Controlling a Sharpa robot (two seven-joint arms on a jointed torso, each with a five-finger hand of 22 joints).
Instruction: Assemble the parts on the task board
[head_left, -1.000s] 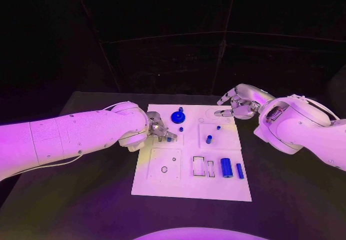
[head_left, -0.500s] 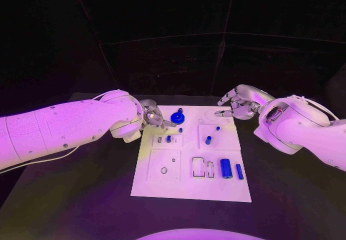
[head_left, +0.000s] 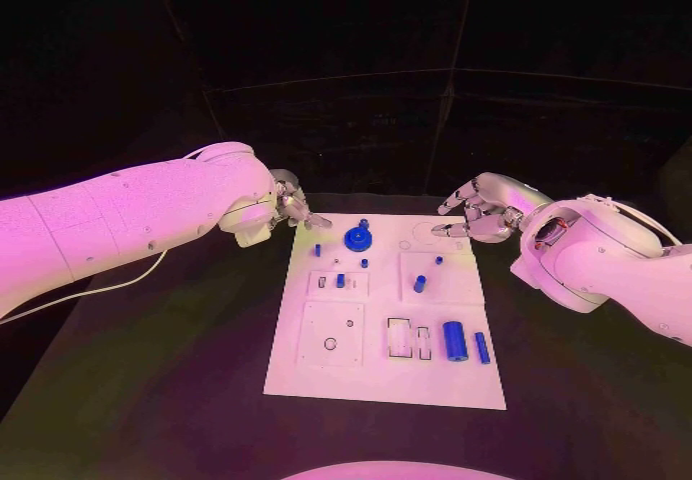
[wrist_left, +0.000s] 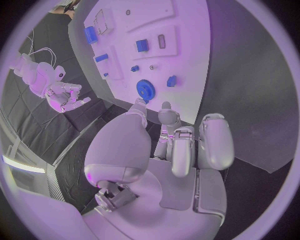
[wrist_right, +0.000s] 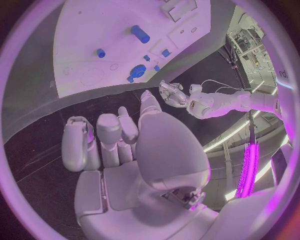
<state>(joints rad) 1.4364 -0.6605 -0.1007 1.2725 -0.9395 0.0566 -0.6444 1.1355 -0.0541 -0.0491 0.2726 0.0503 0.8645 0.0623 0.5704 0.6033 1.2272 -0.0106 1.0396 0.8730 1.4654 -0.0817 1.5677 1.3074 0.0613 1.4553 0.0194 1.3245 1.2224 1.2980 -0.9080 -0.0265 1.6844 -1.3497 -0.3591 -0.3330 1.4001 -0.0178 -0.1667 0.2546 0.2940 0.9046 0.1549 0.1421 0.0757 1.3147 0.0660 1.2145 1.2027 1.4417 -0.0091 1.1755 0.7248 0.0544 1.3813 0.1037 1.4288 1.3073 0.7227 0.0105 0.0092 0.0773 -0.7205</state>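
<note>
Two hands hover off the far corners of the task board (head_left: 382, 370), neither touching it. Left hand (head_left: 293, 208) sits just beyond the board's far left corner over the black bench (head_left: 173, 380); fingers curled in on the palm, nothing in them per the left wrist view. Right hand (head_left: 483, 212) hangs at the far right corner, fingers loosely bent and apart, holding nothing. Board lies flat mid-bench. Blue gear (head_left: 356, 237) stands near the far edge, a small blue peg (head_left: 317, 250) to its left. Another small blue part (head_left: 340, 281) stands in the left middle block, two blue pieces (head_left: 418, 284) in the right middle block. Blue cylinder (head_left: 454, 340) lies near the board's right edge, a thin blue bar (head_left: 480, 347) just beside it, rectangular slots (head_left: 397, 337) to their left.
</note>
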